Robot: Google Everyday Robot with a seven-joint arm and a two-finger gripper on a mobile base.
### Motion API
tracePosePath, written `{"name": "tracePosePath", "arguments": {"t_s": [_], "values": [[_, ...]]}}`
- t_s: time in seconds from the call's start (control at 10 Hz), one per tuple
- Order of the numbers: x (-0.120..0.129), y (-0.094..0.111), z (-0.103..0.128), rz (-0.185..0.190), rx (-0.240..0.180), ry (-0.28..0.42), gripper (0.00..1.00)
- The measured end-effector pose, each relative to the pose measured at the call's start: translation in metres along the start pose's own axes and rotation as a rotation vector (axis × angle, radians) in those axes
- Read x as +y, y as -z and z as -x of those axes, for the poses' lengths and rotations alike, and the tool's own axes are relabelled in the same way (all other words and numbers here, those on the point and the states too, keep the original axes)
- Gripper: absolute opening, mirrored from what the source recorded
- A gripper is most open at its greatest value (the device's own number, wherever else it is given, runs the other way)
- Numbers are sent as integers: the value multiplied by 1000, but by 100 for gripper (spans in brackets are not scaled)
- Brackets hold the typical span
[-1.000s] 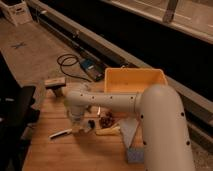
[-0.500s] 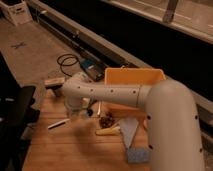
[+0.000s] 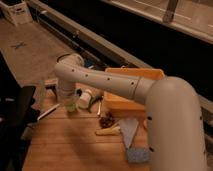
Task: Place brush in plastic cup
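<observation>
Evidently the arm has swung its wrist toward the table's 10 o'clock corner, so the gripper (image 3: 69,99) now hangs just above the plastic cup (image 3: 71,106) — and the brush (image 3: 48,112) is held in the gripper, lifted off the table (image 3: 65,145). The gripper is closed; we judge that placement remains outstanding.

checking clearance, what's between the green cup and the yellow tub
camera view: a white round container sits between the plastic cup and the yellow tub; the claw hangs at the cup's top
</observation>
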Motion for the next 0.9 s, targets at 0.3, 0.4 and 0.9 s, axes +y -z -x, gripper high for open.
{"name": "tracePosePath", "arguments": {"t_s": [0.3,0.4,0.9], "values": [[-22,6,16,-53,-76,236,0],[-26,7,19,-66,-89,282,0],[-28,-12,15,-40,30,273,0]]}}
